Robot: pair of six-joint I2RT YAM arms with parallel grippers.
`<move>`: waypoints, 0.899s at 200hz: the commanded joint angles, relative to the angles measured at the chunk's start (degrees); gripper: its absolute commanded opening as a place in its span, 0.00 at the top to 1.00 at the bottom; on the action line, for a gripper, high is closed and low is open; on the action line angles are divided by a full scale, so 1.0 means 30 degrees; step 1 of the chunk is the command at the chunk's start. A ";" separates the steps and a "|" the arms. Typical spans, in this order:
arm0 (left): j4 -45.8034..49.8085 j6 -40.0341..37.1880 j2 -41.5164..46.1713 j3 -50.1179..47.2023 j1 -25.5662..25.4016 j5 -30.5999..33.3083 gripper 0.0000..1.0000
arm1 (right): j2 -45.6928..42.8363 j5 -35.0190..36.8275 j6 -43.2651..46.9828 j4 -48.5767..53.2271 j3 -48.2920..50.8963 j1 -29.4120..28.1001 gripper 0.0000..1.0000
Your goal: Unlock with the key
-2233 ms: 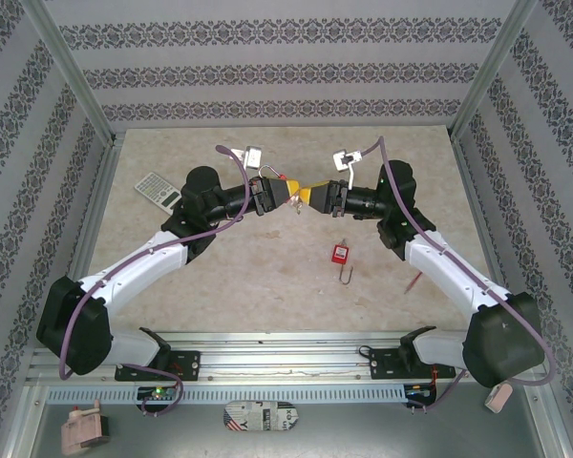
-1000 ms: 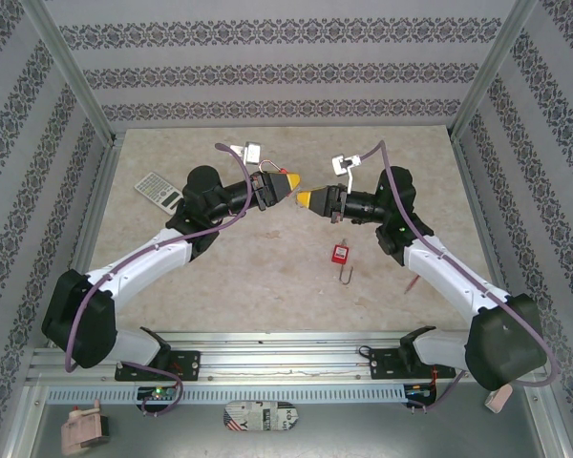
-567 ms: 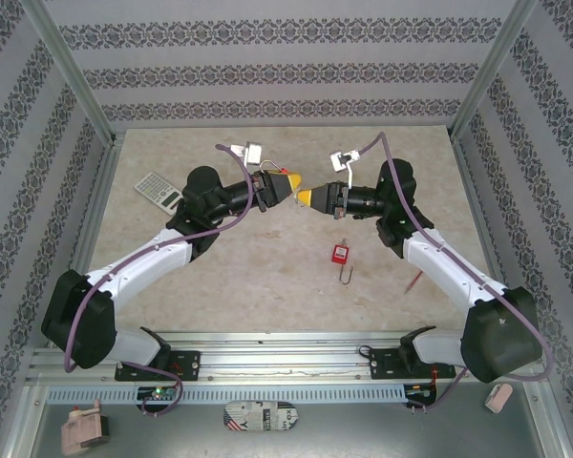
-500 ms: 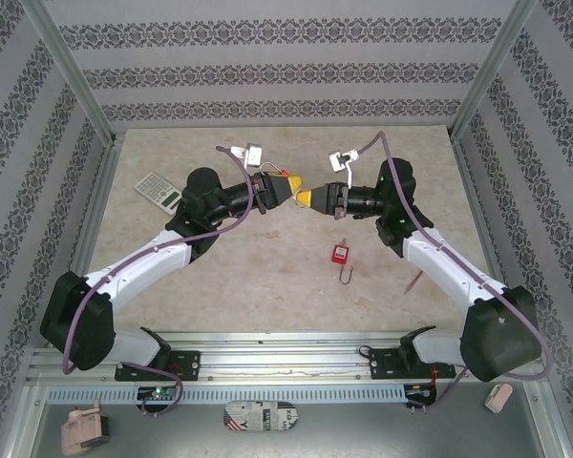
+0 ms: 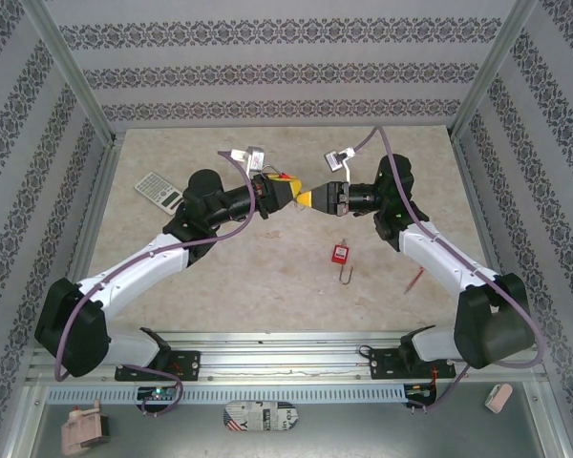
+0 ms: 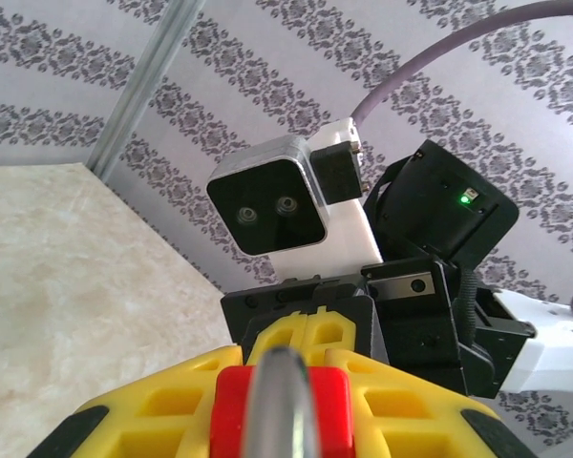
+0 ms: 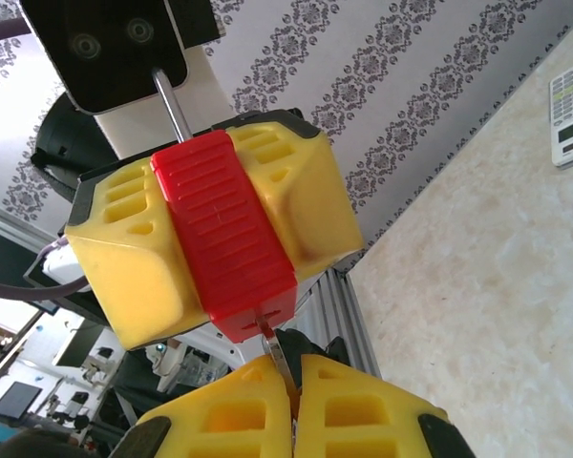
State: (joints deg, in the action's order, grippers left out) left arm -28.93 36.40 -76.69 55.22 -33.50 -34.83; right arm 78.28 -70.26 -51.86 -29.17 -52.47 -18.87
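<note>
Two arm bases sit bolted along the metal rail at the near edge, and beyond them the bench (image 5: 248, 286) spreads out as a pale, marbled, smooth-looking slab. Lying on it, right of centre, is a spare small red lock (image 5: 341, 254) with a thin metal hook trailing toward the rail, and a slim red stick (image 5: 413, 280) lies farther right. Higher up and farther in, both arms meet in the air above the bench. The left tool (image 5: 286, 189) is clamped across the flat sides of the red padlock (image 7: 231, 234), with the shackle (image 6: 277, 391) pointing back toward its own wrist and the keyhole end left free. The right tool (image 7: 294, 401) is pinched tight on the key (image 7: 275, 345), whose thin blade reaches the bottom face of the padlock. How deep it sits cannot be told. The padlock looks small, rigid and probably light. Its ribbed plastic body offers good purchase on the broad sides. The key is a stiff, narrow sliver that would likely twist or slip if held anywhere but its head. A calculator (image 5: 159, 187) rests toward the far left of the bench. Behind it stand walls (image 5: 286, 76) of striped, patterned paper framed by aluminium posts.
</note>
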 commanded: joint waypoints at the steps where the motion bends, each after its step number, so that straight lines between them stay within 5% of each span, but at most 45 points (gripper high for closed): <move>1: 0.4366 -0.0623 -0.0044 0.0288 -0.2016 -0.1822 1.00 | -0.0303 0.3942 0.1443 -0.0033 -0.1408 -0.0260 1.00; 40: 0.7883 0.1459 -0.0550 0.2658 -0.1813 0.0617 1.00 | -0.1201 0.6546 0.5090 0.3730 -0.1344 -0.0937 1.00; 101: 1.2776 0.3949 -0.2458 0.5748 -0.1695 0.1374 1.00 | -0.1878 1.2532 1.1843 1.1124 -0.3109 -0.4064 1.00; 180: 1.4136 0.4774 -0.3756 0.6748 -0.1608 0.1574 1.00 | -0.1975 1.4306 1.3195 1.1839 -0.3174 -0.5244 1.00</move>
State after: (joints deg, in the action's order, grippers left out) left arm 14.06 47.88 -86.67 74.19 -34.65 -24.25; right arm 72.79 -24.75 -15.33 13.13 -59.40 -31.79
